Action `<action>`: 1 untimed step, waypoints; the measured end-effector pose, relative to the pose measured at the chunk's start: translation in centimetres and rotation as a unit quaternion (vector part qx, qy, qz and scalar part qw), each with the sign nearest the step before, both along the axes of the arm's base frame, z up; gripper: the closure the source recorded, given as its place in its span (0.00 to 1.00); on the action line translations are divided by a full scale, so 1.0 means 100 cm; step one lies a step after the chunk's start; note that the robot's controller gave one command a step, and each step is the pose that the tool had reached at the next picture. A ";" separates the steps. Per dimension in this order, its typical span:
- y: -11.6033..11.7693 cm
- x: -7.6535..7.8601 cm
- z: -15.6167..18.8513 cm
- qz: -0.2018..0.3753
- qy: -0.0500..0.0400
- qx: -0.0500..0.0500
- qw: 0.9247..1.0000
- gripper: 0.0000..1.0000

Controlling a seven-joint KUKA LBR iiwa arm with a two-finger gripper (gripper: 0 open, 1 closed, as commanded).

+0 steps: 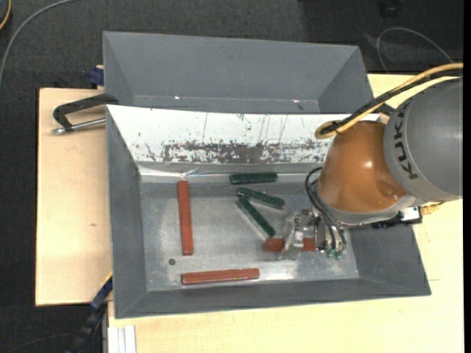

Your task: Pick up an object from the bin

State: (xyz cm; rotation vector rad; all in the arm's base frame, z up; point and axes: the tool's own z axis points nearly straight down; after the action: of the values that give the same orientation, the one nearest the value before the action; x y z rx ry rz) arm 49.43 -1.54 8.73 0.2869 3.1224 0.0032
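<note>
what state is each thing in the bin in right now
gripper: low, right side of bin
small red block: beside gripper, hold unclear
left red bar: lying flat
front red bar: lying flat
back green bar: lying flat
green pair: flat, meeting in a V

2 red bars (185, 218) left, 3 green sticks (254, 176) mid-bin

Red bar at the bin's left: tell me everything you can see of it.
The red bar is a long, slim, straight strip with squared ends, brownish red, matte, maybe plastic or wood. It lies flat on the bin floor, lengthwise up-down in the view, near the left wall. Nothing touches it: a second red bar lies crosswise below it, apart. The gripper is well to its right.
</note>
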 end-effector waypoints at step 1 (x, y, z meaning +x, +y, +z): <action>0.001 0.002 0.044 0.000 -0.001 0.000 1.000 1.00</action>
State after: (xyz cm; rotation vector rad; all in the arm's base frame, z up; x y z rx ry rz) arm 49.59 -1.46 13.10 0.2856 3.1204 0.0031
